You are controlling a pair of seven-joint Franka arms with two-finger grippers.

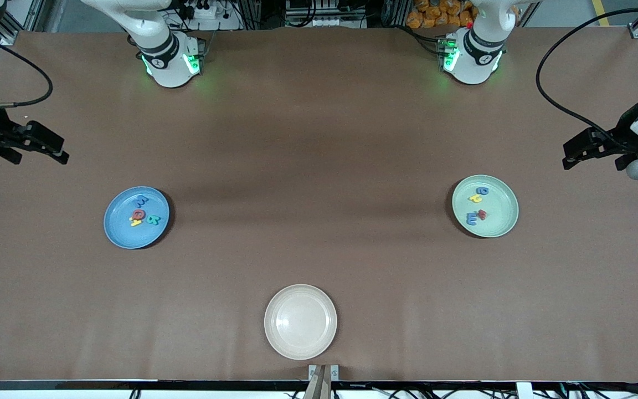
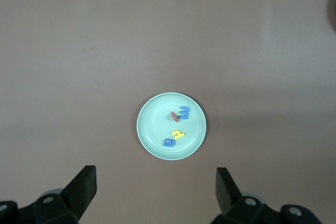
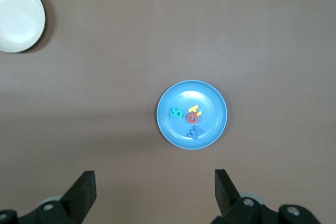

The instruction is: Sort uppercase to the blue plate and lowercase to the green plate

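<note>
The blue plate [image 1: 119, 227] [image 3: 212, 129] lies toward the right arm's end and holds the uppercase letters: blue M [image 1: 143, 199], red Q [image 1: 139, 214], yellow H [image 1: 135, 222] and teal R [image 1: 154, 219]. Toward the left arm's end, the green plate [image 1: 503, 217] [image 2: 152, 129] carries the lowercase ones: blue w [image 1: 484, 190], yellow h [image 1: 475, 197], a small red one [image 1: 482, 214] and blue e [image 1: 472, 219]. My right gripper [image 1: 63, 153] [image 3: 155, 177] hangs open and empty in the air beside the blue plate. Beside the green plate, my left gripper [image 1: 566, 159] [image 2: 156, 174] is likewise open and empty.
A cream plate [image 1: 300, 321] [image 3: 21, 19] with nothing in it sits nearest the front camera, midway between the two ends. A brown mat [image 1: 319, 166] covers the table. Both arm bases stand along the edge farthest from the front camera.
</note>
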